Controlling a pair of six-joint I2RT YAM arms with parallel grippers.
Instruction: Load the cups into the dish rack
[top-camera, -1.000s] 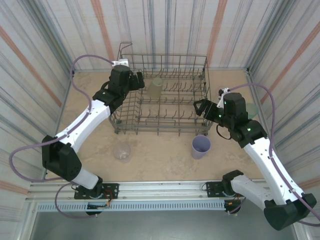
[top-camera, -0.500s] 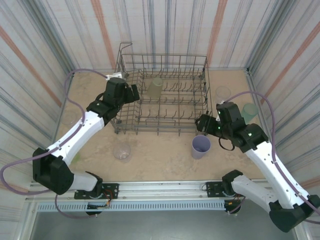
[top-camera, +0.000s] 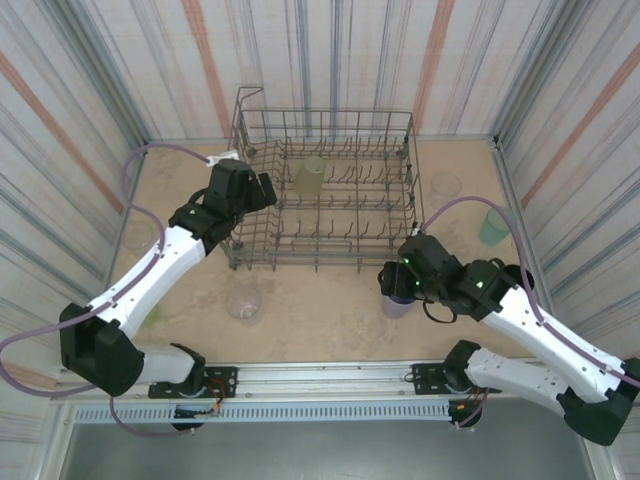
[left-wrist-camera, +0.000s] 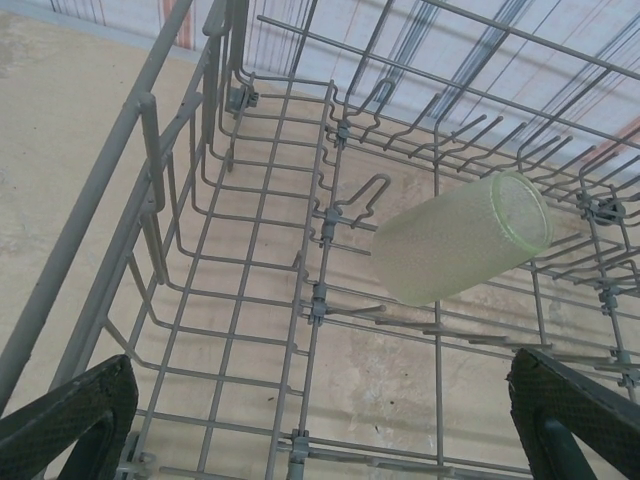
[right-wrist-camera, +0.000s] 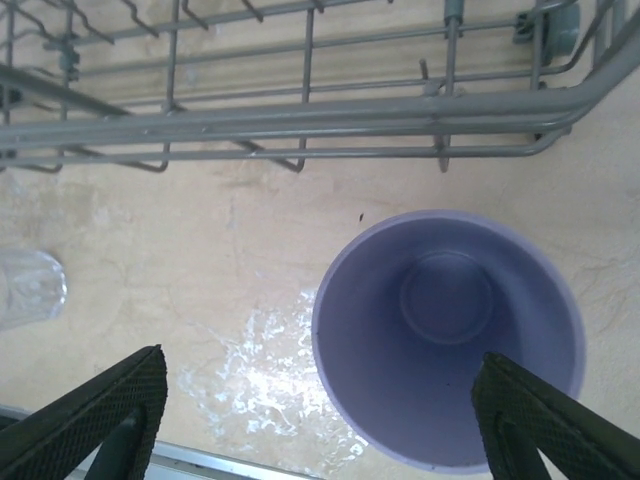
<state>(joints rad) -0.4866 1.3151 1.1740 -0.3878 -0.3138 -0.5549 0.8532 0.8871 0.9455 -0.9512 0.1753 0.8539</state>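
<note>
1. One frosted olive-yellow tumbler (left-wrist-camera: 462, 238) is sitting among the tines inside the grey wire dish rack (left-wrist-camera: 150, 170).
2. A lavender plastic tumbler (right-wrist-camera: 445, 335) is standing just outside the rack. The right gripper (right-wrist-camera: 320, 365) is straddling it with its jaws apart, not yet gripping.
3. A near clear tumbler (top-camera: 243, 300), a far clear tumbler (top-camera: 445, 185) and a teal tumbler (top-camera: 493, 225) are waiting on the sandy table (top-camera: 330, 320).
4. The left gripper (left-wrist-camera: 320, 368) is hovering spread wide at the rack's left wall.

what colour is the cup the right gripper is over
The cup is lavender, seen best in the right wrist view.

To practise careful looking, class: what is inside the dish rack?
One olive-yellow tumbler stands upright among the tines inside the dish rack. The left pincer hangs over the rack's left side, but the wire beneath it can be seen.
</note>
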